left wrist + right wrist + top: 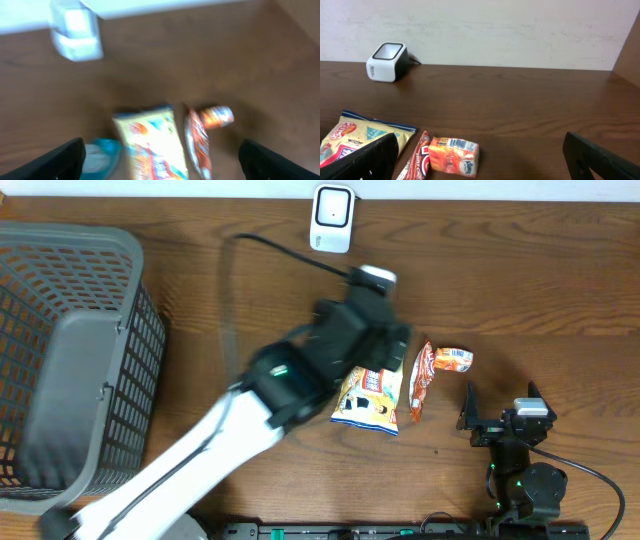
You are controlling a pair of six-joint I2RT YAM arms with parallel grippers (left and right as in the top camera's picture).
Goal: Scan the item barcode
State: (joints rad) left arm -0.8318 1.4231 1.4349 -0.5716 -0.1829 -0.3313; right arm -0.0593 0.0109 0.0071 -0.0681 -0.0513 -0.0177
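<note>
The white barcode scanner stands at the table's far edge and shows blurred in the left wrist view as the scanner. A yellow snack bag, a red chocolate bar and an orange tissue pack lie mid-table. My left gripper hovers open over the bag's far end, holding nothing. In its wrist view the bag lies below the left gripper. My right gripper rests open near the front edge, and the tissue pack, barcode upward, lies ahead of it.
A grey mesh basket fills the left side of the table. A teal and white packet lies just left of the yellow bag, hidden under my left arm in the overhead view. My left gripper's black cable runs over the wood.
</note>
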